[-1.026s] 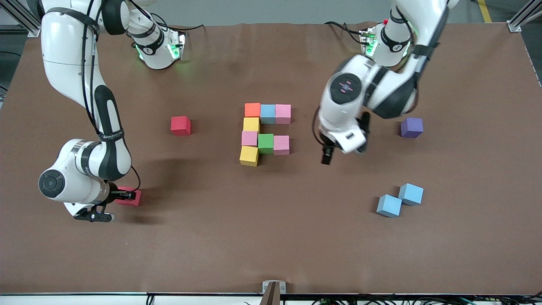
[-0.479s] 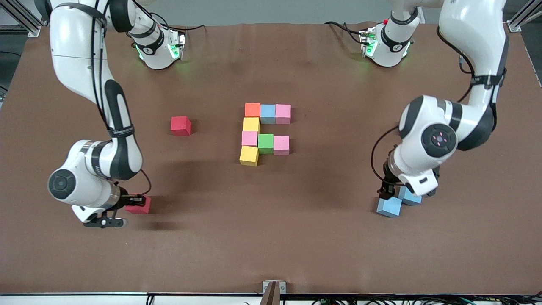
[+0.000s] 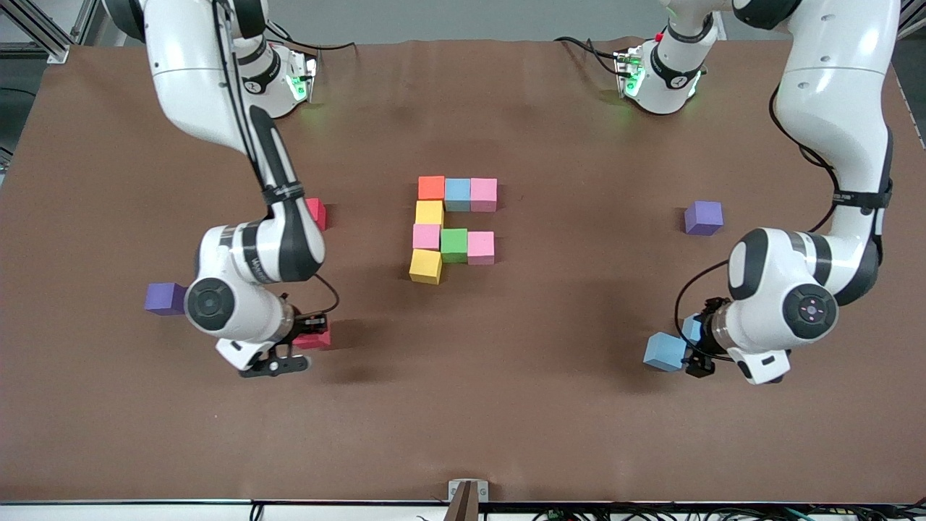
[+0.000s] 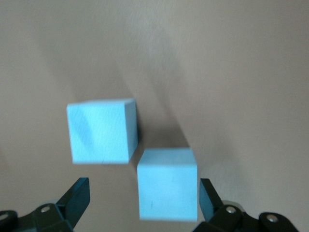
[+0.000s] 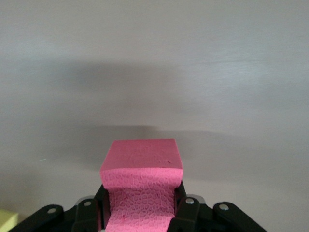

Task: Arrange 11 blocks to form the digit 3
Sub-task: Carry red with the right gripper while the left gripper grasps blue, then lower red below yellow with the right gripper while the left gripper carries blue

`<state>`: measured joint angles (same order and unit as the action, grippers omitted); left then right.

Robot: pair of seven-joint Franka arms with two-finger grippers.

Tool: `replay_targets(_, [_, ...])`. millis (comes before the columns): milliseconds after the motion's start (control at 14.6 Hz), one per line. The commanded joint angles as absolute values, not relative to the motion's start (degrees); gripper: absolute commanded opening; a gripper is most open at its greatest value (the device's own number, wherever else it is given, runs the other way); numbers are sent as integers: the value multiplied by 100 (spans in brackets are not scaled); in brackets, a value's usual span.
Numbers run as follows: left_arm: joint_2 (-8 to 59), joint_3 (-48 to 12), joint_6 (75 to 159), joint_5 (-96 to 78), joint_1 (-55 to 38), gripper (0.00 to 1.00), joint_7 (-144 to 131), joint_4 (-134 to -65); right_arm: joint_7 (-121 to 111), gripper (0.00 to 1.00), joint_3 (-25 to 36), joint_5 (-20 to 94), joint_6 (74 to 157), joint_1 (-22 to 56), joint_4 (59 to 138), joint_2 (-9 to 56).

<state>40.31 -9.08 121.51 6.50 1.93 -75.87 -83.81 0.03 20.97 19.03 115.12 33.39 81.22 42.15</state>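
The partial digit 3 (image 3: pixel 453 224) is a cluster of touching blocks at mid-table: orange, light blue and pink in a row, then yellow, then pink, green and pink, then yellow (image 3: pixel 425 265). My right gripper (image 3: pixel 307 340) (image 5: pixel 141 208) is shut on a red block (image 3: pixel 316 339) (image 5: pixel 142 159), held above the table between a purple cube and the cluster. A second red block (image 3: pixel 317 213) lies partly hidden by that arm. My left gripper (image 3: pixel 696 346) (image 4: pixel 143 198) is open, held above one light blue block (image 3: pixel 691 327) (image 4: pixel 167 183). Another light blue block (image 3: pixel 664 352) (image 4: pixel 101 131) lies beside it.
One purple cube (image 3: pixel 165 298) sits toward the right arm's end of the table, beside the right wrist. Another purple cube (image 3: pixel 703 218) sits toward the left arm's end, farther from the front camera than the light blue pair. The brown table (image 3: pixel 463 420) stretches bare near the front camera.
The right arm has carried the red block toward the cluster, uncovering a purple cube. The left arm has swung from beside the cluster down to the light blue pair.
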Motion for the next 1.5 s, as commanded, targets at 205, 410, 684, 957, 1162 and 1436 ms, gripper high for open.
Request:
replay_targets(205, [4324,-958,12567,677,185,100,-7673,-8165,761,44,2127,1986,11101,3945,7674,4491])
replay_targets(410, [4447,-958,12639,668,150,100,-7962,-8165,1737,44,1996,2004,11127,4218,7393,4736])
replay_targets(684, [4526,-958,12709,668,114,100,-8349,-8139,2443,44,1846,2056,11188,4359,6971,5070])
replay_targets(957, [4632,-958,12709,712,105,100,-8271,-8165,2487,44,1846,2294,11355,4403,6908,5177])
replay_targets(1162, [4676,-958,12709,686,105,100,-8349,-8165,2487,44,1846,2294,11303,4508,6934,5229])
replay_targets(1436, [4684,-967,12709,721,97,66,-8279,-8174,2479,44,1846,2469,11268,4553,6970,5229])
